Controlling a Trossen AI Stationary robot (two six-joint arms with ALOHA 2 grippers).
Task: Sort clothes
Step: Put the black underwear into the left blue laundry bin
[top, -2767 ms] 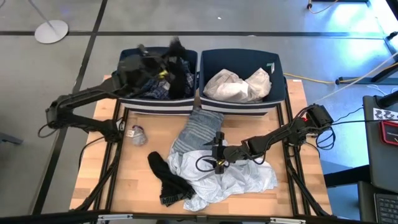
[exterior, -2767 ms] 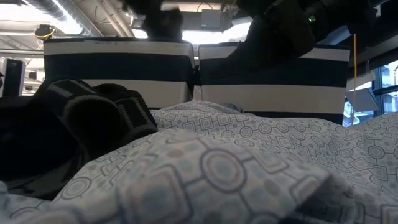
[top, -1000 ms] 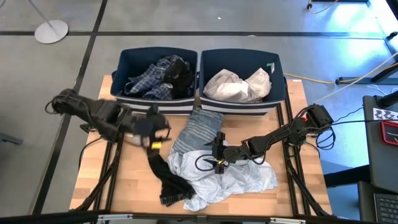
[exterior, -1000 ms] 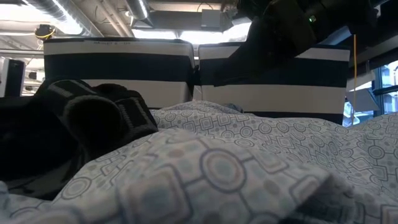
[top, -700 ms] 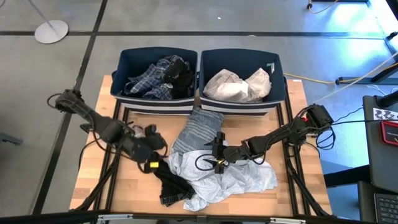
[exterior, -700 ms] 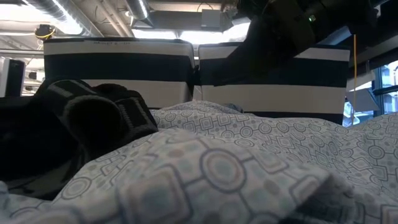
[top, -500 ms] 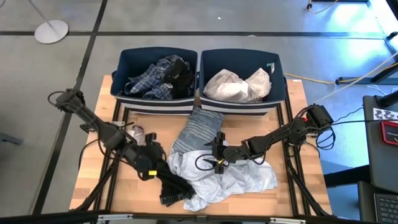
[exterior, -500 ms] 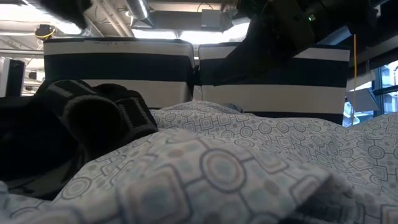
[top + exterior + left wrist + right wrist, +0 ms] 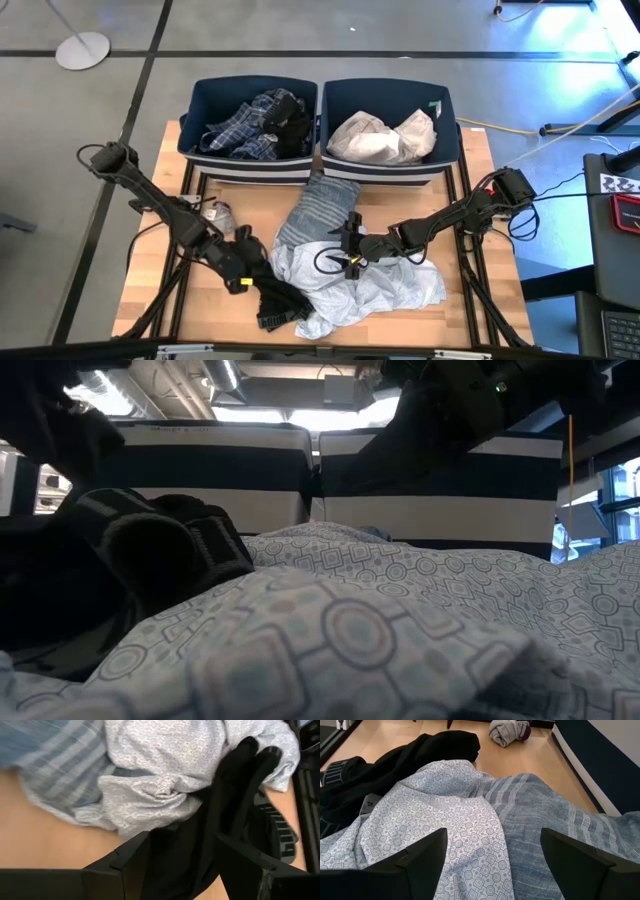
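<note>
A black garment (image 9: 272,292) lies at the near left of a clothes pile on the wooden table. Beside it are a pale blue patterned garment (image 9: 375,285) and a blue-grey striped one (image 9: 315,210). My left gripper (image 9: 245,270) is low over the black garment's far end, open, with the black cloth (image 9: 192,855) between its fingers. My right gripper (image 9: 350,250) hovers open over the pile (image 9: 470,820), where the patterned and striped garments meet. A small grey bundle (image 9: 220,213) lies apart on the table. My left gripper comes at the black garment's far end (image 9: 200,845) slanting down from the table's left, one finger (image 9: 120,867) on each side of the cloth. I cannot tell whether the fingers touch it. The garment lies slack on the table.
Two navy bins stand at the far edge. The left bin (image 9: 195,100) holds plaid and dark clothes, and the right bin (image 9: 445,110) holds white ones. Bare wood shows at the near left (image 9: 170,300). Dark frame rails run front to back along the table's left and right sides.
My left gripper has swung from above the left bin toward the table's near edge and down onto the far end of the black garment, slowing at the last. The clothes on the table have not moved.
</note>
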